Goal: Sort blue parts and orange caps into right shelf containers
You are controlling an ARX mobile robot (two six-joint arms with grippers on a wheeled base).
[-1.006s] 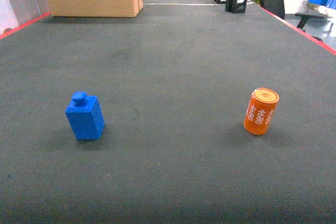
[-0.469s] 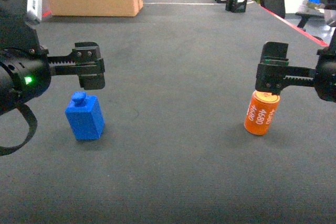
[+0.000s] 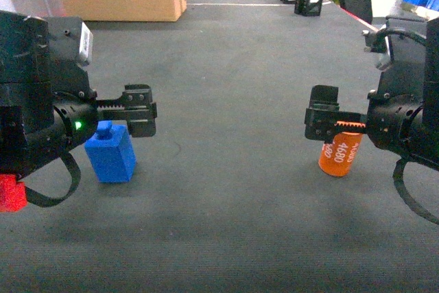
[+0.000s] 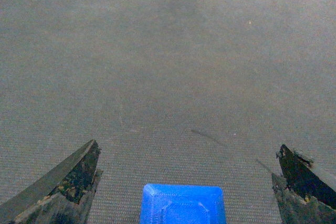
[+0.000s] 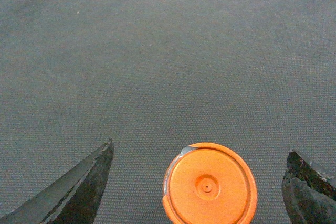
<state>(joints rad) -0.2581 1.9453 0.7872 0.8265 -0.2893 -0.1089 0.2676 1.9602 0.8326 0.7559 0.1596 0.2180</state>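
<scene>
On a dark grey mat (image 3: 226, 87), our two arms have swung in and moved lower over half a second — the left gripper (image 4: 186, 182) spread wide over the blue part (image 3: 110, 154), the right gripper (image 5: 197, 182) spread wide over the orange cap (image 3: 340, 154). Neither is grasped yet; no bins show.

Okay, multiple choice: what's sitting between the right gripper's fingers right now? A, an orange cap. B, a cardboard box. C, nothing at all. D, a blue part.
A: the right wrist view looks straight down on the orange cap, centred between the open fingers of the right gripper, not yet gripped.
</scene>
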